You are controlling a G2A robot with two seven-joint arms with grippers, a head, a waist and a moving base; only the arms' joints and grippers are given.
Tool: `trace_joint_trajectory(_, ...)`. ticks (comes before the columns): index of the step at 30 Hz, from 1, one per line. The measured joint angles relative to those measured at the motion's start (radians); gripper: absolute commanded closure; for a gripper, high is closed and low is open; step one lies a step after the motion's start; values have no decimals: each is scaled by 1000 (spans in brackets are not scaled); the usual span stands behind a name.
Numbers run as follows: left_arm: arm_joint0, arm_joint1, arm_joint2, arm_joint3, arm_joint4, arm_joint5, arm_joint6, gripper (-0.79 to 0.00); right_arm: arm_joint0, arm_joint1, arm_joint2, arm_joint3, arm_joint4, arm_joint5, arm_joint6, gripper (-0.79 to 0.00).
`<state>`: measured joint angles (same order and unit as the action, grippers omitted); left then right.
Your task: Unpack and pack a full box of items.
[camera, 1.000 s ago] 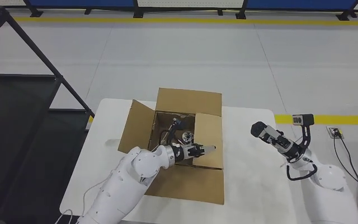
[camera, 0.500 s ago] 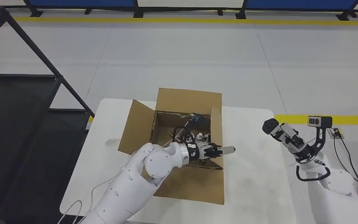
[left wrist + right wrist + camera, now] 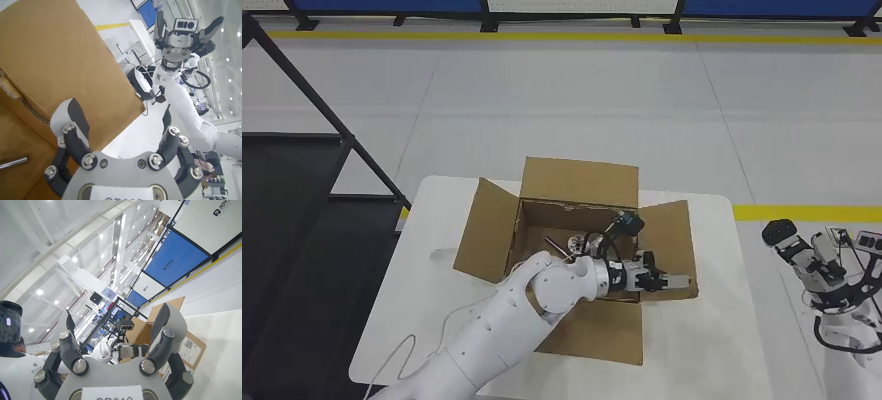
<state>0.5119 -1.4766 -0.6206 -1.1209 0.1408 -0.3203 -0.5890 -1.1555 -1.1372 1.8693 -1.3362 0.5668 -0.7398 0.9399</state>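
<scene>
The white table [image 3: 432, 300] carries the brown cardboard box [image 3: 577, 180] at its middle, all four flaps folded outward, a few small dark items [image 3: 577, 243] lying inside. At the near edge of the box's right flap [image 3: 672, 225] sits the left gripper [image 3: 121, 115], fingers apart, one pad [image 3: 78, 115] close to the cardboard. The right gripper [image 3: 117, 311] hangs beyond the table's right edge, fingers spread wide, well apart from the box.

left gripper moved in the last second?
Yes. Against the box's unmoved back flap, the left gripper travelled toward the table's right edge, pushing the side flap outward.
</scene>
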Motion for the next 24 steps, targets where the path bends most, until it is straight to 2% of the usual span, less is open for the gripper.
trace_joint_trajectory(7,-55,-54,54,112,-29,-9,-28,-785,-9,6,-2,6,14,0,-7,-785)
trace_joint_trajectory(13,-80,-88,74,187,-41,-23,-42,-785,-6,10,-18,5,13,-8,-16,-785)
trace_joint_trajectory(19,-89,-110,76,239,-53,-45,-63,-785,-2,12,-35,12,14,-16,-29,-785)
trace_joint_trajectory(24,-92,-112,51,244,-51,-72,-60,-785,4,14,-47,15,6,-20,-50,-785)
